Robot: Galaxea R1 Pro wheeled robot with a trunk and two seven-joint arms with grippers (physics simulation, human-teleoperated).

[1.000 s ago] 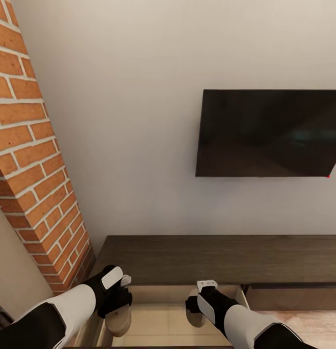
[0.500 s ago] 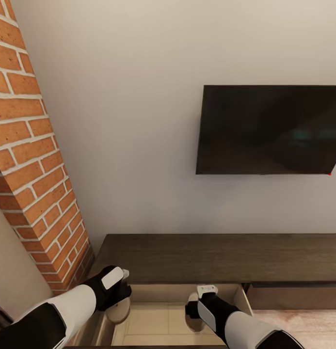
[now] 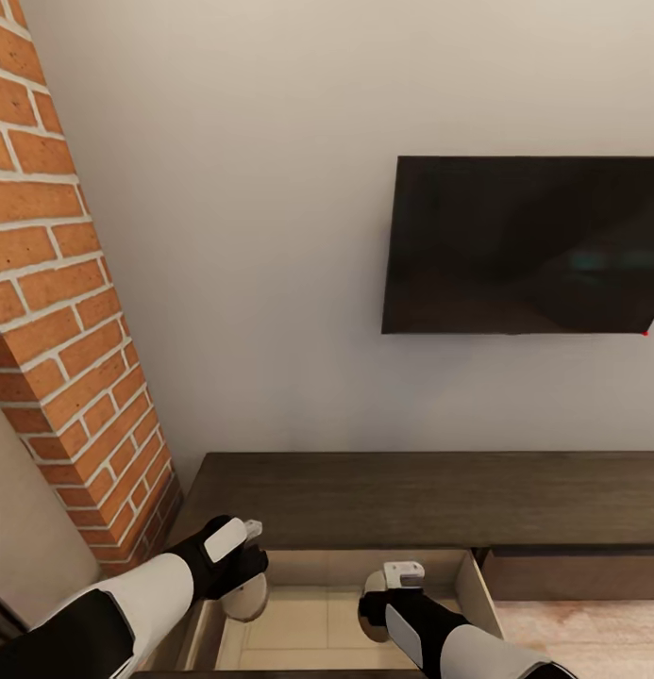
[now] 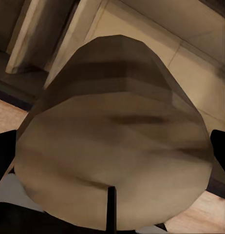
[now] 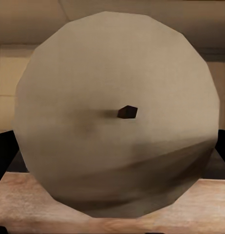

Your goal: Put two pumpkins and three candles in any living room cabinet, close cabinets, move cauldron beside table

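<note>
Your left gripper's (image 3: 243, 558) fingers clench one candle (image 4: 112, 141) and the right gripper's (image 3: 391, 589) another candle (image 5: 117, 114), both over the cabinet's (image 3: 421, 500) open drawer (image 3: 482, 594)

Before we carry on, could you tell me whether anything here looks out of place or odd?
Nothing stands out. The cabinet has one drawer pulled open, and each gripper holds a candle over it: left gripper, right gripper.
</note>
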